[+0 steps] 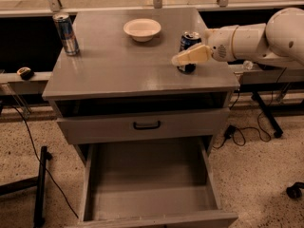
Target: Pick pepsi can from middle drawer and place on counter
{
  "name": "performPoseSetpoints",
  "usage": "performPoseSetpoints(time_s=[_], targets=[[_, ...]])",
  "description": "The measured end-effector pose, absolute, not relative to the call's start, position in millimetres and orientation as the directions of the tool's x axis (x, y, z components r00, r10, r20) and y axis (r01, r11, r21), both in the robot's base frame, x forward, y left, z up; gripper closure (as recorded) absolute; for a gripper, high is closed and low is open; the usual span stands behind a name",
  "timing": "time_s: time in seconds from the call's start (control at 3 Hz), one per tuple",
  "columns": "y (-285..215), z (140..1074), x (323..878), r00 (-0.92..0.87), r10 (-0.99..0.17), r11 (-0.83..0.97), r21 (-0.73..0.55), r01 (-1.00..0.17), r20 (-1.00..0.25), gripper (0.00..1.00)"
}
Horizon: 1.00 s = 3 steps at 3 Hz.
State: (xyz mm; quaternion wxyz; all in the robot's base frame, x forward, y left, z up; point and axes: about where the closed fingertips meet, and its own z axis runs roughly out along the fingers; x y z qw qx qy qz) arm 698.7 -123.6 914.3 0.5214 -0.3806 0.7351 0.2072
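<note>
On the counter (118, 68) at right, gripper (183, 55) against upright pepsi can (190, 38), hold unclear, label unreadable.

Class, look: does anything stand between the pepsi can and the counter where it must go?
Nothing visible does. The pepsi can already stands upright on the counter, near its right edge, with the hand at it.

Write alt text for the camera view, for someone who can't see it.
A robot's gripper is against a pepsi can standing on the grey counter. Below, the middle drawer is open; a bowl and a taller can stand on top.
</note>
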Motion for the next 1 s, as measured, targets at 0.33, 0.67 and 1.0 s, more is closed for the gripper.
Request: performPoseSetpoints(time_s=[0.33,0.67,1.0], targets=[[-121.2,950.3,674.9,-0.003,-0.418,0.551,-0.251,-0.796,-0.909,0.0],[-124.9,984.4,650.4,0.144,-0.406,0.549,-0.366,-0.751,-0.903,0.0],[-126.2,1001.7,645.3,0.213,-0.411,0.552,-0.427,-0.716,-0.887,0.0]])
